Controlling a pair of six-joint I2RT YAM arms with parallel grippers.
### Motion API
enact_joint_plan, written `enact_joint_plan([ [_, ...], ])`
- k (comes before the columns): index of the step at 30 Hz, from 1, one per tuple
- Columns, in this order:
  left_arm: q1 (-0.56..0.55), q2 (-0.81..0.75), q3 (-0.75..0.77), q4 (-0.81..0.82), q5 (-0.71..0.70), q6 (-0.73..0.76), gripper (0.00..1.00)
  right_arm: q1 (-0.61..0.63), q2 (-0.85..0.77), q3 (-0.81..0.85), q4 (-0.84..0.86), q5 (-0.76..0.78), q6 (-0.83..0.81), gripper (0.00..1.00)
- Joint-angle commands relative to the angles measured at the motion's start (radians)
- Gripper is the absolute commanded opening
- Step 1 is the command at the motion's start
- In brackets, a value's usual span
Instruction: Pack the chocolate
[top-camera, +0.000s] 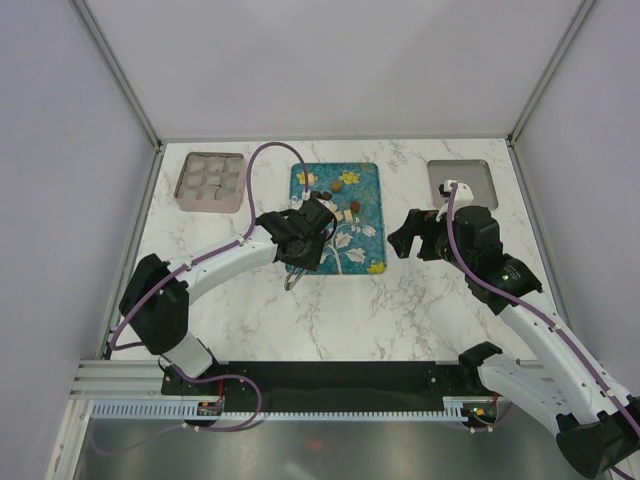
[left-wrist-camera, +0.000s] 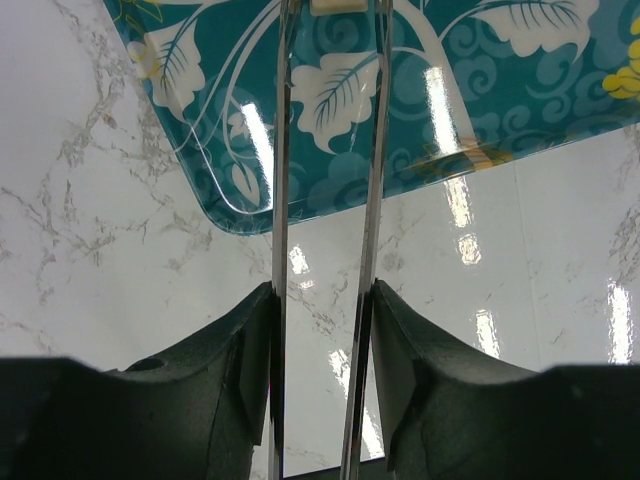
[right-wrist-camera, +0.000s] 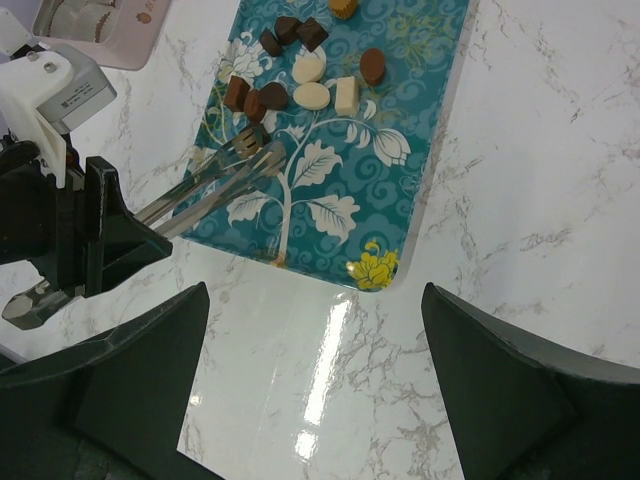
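The left gripper (left-wrist-camera: 322, 300) was clamped on metal tongs (left-wrist-camera: 372, 200), their tips over the teal floral tray (right-wrist-camera: 400, 150). Seen from the top camera, the chocolate (right-wrist-camera: 312, 95) lay clustered at the tray's 12 o'clock end. The right gripper (right-wrist-camera: 315, 295), at the tray's 3 o'clock, hung with jaws spread wide.

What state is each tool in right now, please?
Left tool: closed on the metal tongs.
Right tool: open, holding nothing.
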Motion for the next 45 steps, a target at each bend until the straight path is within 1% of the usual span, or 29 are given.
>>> enact_joint_plan([
  [1, -0.003, -0.005, 0.005, 0.037, 0.003, 0.031, 0.48, -0.001, -0.005, 0.030, 0.011, 0.018, -0.011, 0.96],
  [7, -0.003, -0.036, 0.014, 0.007, 0.027, 0.023, 0.45, -0.001, -0.014, 0.033, 0.011, 0.016, -0.004, 0.96],
  [16, -0.005, -0.086, 0.086, -0.085, 0.046, 0.017, 0.38, -0.001, -0.030, 0.035, 0.011, 0.003, 0.012, 0.96],
  [21, 0.001, -0.080, 0.190, -0.132, 0.037, 0.040, 0.36, -0.001, -0.034, 0.037, 0.011, -0.004, 0.018, 0.96],
  [25, 0.026, -0.034, 0.342, -0.183, 0.006, 0.077, 0.35, -0.001, -0.037, 0.040, 0.009, -0.011, 0.018, 0.96],
  [28, 0.076, 0.007, 0.434, -0.206, 0.003, 0.107, 0.35, -0.001, -0.039, 0.041, 0.009, -0.013, 0.021, 0.96],
  [31, 0.168, 0.038, 0.488, -0.209, 0.003, 0.132, 0.34, -0.001, -0.037, 0.041, 0.011, -0.017, 0.024, 0.96],
  [32, 0.228, 0.047, 0.521, -0.207, 0.010, 0.138, 0.34, -0.001, -0.036, 0.043, 0.011, -0.020, 0.025, 0.96],
  [34, 0.288, 0.076, 0.572, -0.203, 0.007, 0.154, 0.34, -0.001, -0.030, 0.043, 0.012, -0.025, 0.025, 0.96],
  [35, 0.346, 0.085, 0.589, -0.198, 0.009, 0.161, 0.34, -0.001, -0.025, 0.043, 0.014, -0.030, 0.025, 0.96],
  [37, 0.401, 0.110, 0.627, -0.184, 0.006, 0.177, 0.34, -0.001, -0.013, 0.043, 0.021, -0.030, 0.022, 0.96],
  [38, 0.449, 0.136, 0.640, -0.168, 0.001, 0.180, 0.33, -0.001, -0.010, 0.043, 0.023, -0.033, 0.021, 0.96],
  [40, 0.494, 0.168, 0.667, -0.152, 0.003, 0.187, 0.33, -0.001, 0.002, 0.043, 0.032, -0.033, 0.021, 0.96],
  [41, 0.538, 0.202, 0.680, -0.143, 0.023, 0.187, 0.33, -0.001, 0.005, 0.043, 0.034, -0.031, 0.021, 0.96],
  [45, 0.621, 0.285, 0.738, -0.125, 0.058, 0.192, 0.33, -0.002, 0.032, 0.046, 0.044, -0.036, 0.018, 0.96],
])
